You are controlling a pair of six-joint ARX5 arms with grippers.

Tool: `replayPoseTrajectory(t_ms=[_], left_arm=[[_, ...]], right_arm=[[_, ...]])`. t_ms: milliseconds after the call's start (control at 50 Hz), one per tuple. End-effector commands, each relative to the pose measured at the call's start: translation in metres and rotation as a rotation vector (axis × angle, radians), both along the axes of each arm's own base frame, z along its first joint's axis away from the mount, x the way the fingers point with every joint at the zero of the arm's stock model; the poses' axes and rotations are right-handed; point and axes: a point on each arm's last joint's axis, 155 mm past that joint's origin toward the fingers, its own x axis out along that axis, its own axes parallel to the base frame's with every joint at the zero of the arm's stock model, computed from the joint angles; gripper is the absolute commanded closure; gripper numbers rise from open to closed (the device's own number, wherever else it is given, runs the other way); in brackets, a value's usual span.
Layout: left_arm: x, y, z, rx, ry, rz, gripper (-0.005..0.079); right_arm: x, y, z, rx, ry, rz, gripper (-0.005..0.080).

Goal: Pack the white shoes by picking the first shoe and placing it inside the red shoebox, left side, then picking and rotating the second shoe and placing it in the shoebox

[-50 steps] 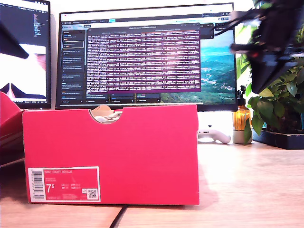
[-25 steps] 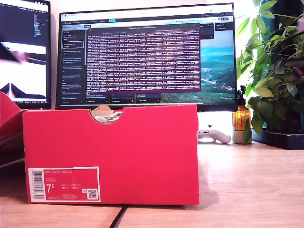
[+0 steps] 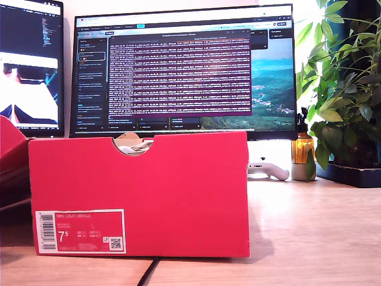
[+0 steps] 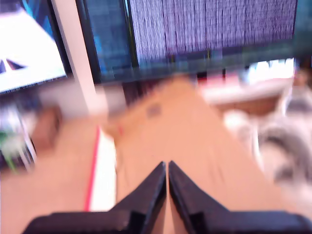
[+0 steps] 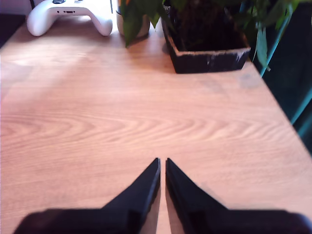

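The red shoebox stands on the wooden desk in front of a monitor. Its white label reads "7.5". A white shoe peeks through the notch. My first gripper and my second gripper are both closed together, holding nothing.

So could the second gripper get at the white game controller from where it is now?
Probably yes: my second gripper, shut and empty, faces bare table up to the white controller.
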Motion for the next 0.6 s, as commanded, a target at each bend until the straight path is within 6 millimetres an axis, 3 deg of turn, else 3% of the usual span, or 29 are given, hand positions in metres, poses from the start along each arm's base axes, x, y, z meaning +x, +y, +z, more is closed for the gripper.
replayPoseTrajectory(t_ms=[0,140,260,580], left_arm=[[-0.001,0.001,-0.009,-0.010,0.009,0.007,0.0759],[-0.004,0.002,-0.024,-0.010,0.037,0.012,0.0759],[-0.006,0.004,-0.023,-0.022,0.024,0.023,0.0759],[-0.013,0.013,-0.034,-0.046,-0.004,0.069,0.0759]], right_arm=[[-0.006,-0.003,-0.015,0.009,0.018,-0.014,0.0765],[-0.017,-0.001,-0.032,0.029,0.021,-0.014,0.0765],[-0.025,0.001,-0.037,0.040,0.002,-0.007,0.0765],[-0.037,0.003,-0.020,0.067,-0.116,-0.008,0.0765]])
